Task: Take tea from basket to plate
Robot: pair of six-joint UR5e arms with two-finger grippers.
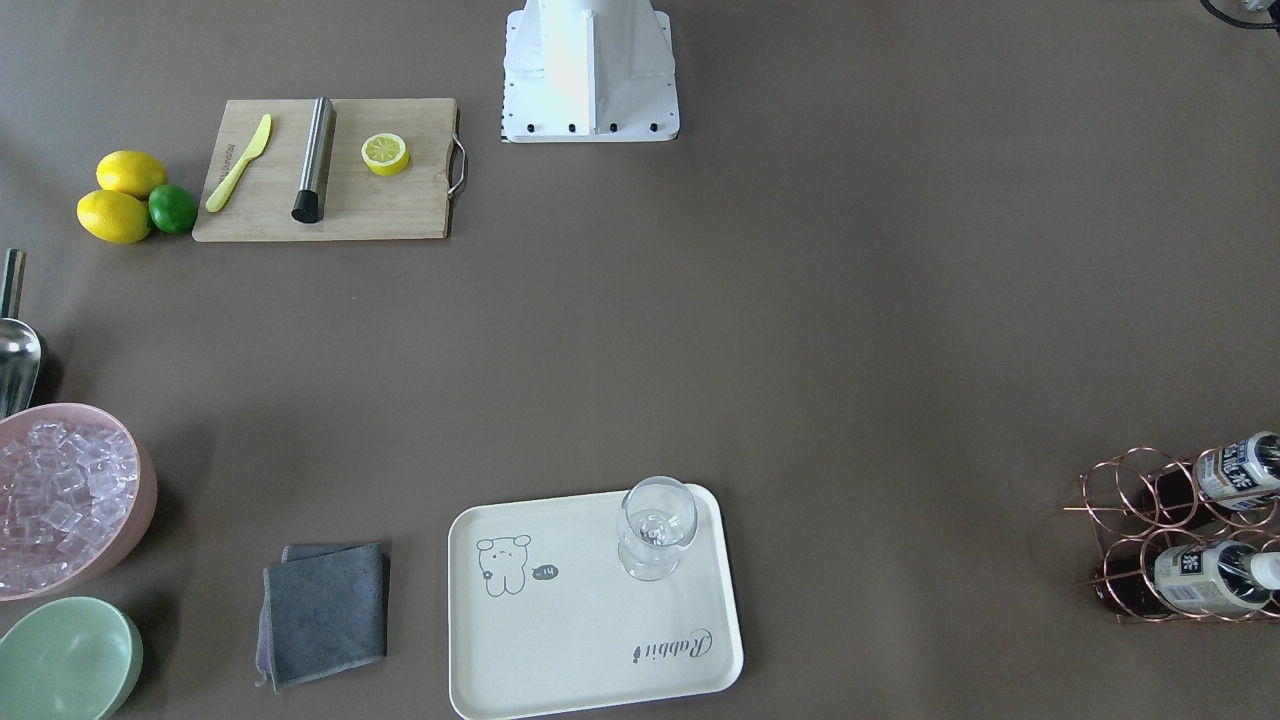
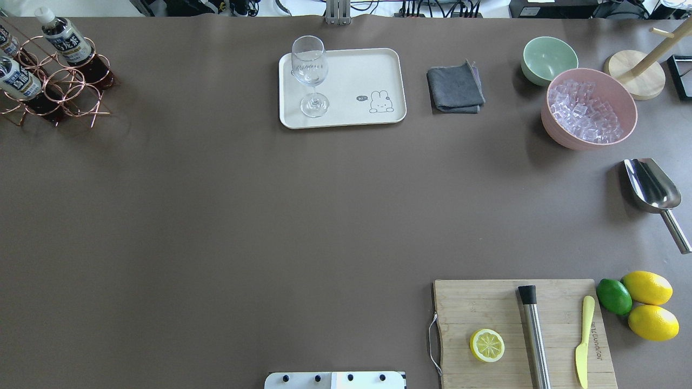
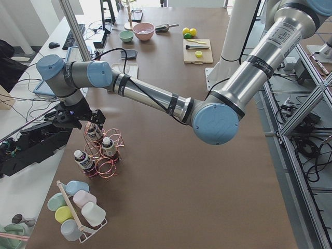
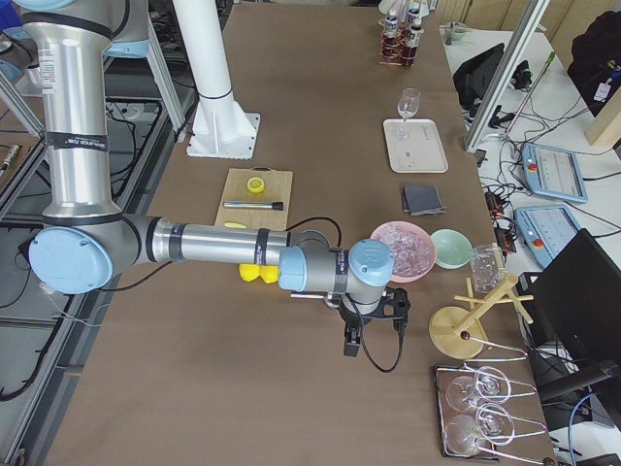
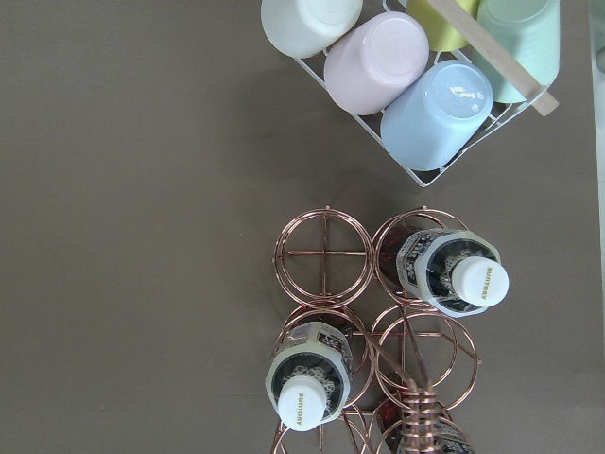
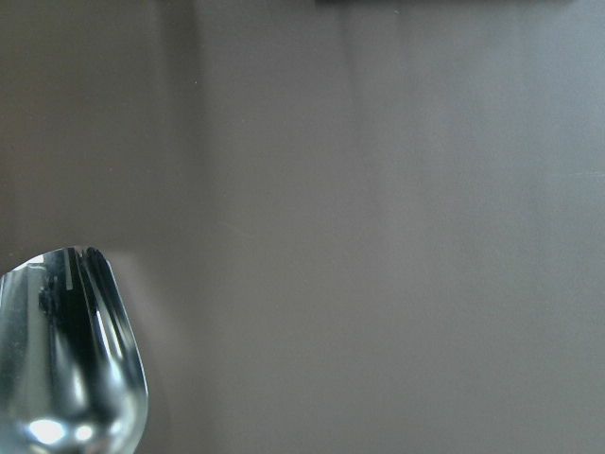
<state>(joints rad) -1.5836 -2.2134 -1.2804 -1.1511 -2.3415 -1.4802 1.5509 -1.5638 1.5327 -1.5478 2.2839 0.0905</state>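
**A:** Where's the tea (image 5: 307, 374)?

**B:** Upright in the copper wire basket (image 5: 326, 255), three bottles alike. In the left wrist view one white cap sits at 6 o'clock from centre and another at 4 o'clock. The third is half hidden behind the wire handle at the bottom edge.

**A:** And the left gripper (image 3: 83, 118)?

**B:** It hangs over the basket, well above the bottles. Only the side view shows it, with its fingers spread and clear of the caps.

**A:** How would you take one?

**B:** I'd centre over the 6 o'clock cap and come straight down. Then pinch the neck under the cap and lift vertically until the base clears its ring. The basket looks light and could drag along.

**A:** Then?

**B:** In the overhead view the plate (image 2: 351, 70) lies at 3 o'clock from the basket, well apart. A wine glass (image 2: 310, 70) stands on its 9 o'clock end, so I'd aim for the bare 3 o'clock end.

**A:** Right gripper (image 4: 351, 342)?

**B:** At the far end, by the metal scoop (image 6: 66, 369). Its fingers are spread too.
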